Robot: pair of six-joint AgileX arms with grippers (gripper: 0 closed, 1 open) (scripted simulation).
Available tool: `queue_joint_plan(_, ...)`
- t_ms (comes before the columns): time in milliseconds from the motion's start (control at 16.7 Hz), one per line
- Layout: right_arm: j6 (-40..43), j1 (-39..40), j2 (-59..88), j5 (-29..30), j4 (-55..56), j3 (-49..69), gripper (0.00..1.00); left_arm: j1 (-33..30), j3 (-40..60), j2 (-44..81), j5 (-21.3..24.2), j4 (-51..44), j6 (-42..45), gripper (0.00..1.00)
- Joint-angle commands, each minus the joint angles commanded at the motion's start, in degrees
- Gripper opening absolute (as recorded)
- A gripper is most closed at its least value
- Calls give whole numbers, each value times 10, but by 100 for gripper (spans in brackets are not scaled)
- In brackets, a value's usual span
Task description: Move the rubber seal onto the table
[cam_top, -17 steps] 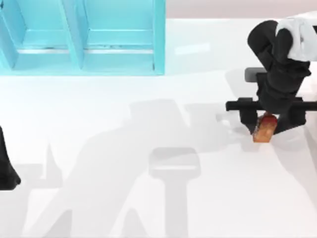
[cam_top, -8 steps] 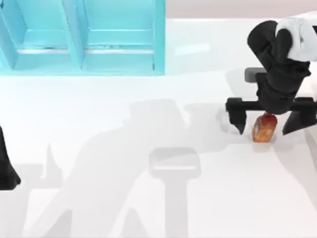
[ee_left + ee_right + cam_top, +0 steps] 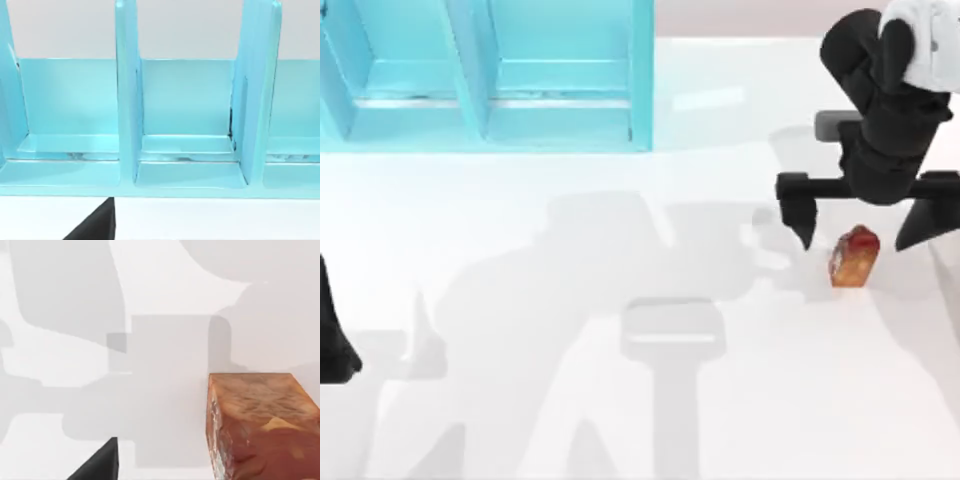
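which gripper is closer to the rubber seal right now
Right. The right gripper hangs open just above the rubber seal, not touching it. The left arm sits at the table's far left edge.

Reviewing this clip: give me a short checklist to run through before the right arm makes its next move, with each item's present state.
1. Rubber seal on the table, outside the blue shelf unit: ok.
2. Right claw open, fingers apart either side of the seal: ok.
3. Fingers clear of the seal, no contact: ok.
4. Seal resting steady: ok.
5. Left arm parked at the table's left edge: ok.
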State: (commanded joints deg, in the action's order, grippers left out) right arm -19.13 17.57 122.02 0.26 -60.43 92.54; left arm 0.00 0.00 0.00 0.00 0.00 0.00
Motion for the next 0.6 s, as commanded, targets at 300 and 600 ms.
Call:
queue_joint_plan(300, 1, -1, -17, 0, -163, 136, 100, 0, 0, 0, 0, 0, 0, 100)
queue_joint_plan(600, 3, -3, -35, 0, -258, 222, 100, 0, 0, 0, 0, 0, 0, 100)
